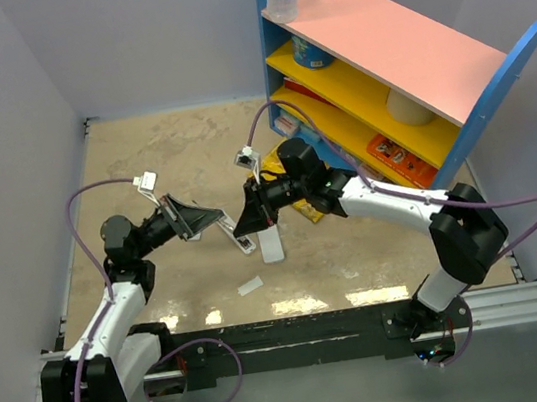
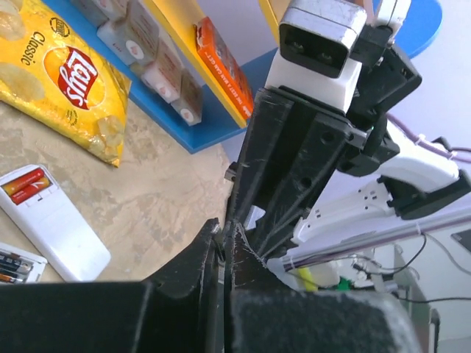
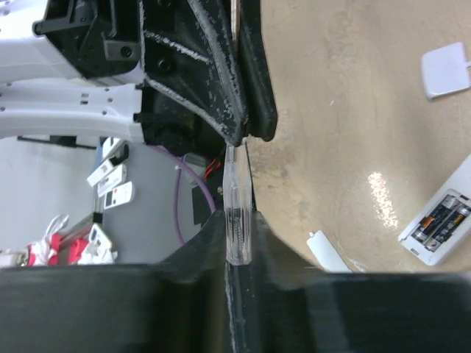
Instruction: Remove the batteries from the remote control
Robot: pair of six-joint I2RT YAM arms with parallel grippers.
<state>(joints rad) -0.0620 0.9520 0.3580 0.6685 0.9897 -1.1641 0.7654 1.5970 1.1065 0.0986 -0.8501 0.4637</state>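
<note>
The white remote control (image 1: 271, 246) lies on the table under my right gripper. In the left wrist view its (image 2: 62, 235) back is open, and two red batteries (image 2: 26, 185) lie side by side in the bay. A thin stick with a clear handle (image 3: 237, 209) spans the gap between the two grippers above the table. My right gripper (image 3: 239, 220) is opening around the clear handle. My left gripper (image 2: 224, 234) is shut on the stick's thin tip, and it (image 3: 246, 129) faces the right gripper (image 1: 240, 229) tip to tip. From above, the left gripper (image 1: 223, 219) is just left of the remote.
A small white cover (image 1: 250, 286) lies nearer the bases. A second white case with dark cells (image 2: 13, 266) sits beside the remote. A blue shelf with pink and yellow boards (image 1: 398, 50) stands at the back right, with a yellow chips bag (image 2: 59, 81) at its foot.
</note>
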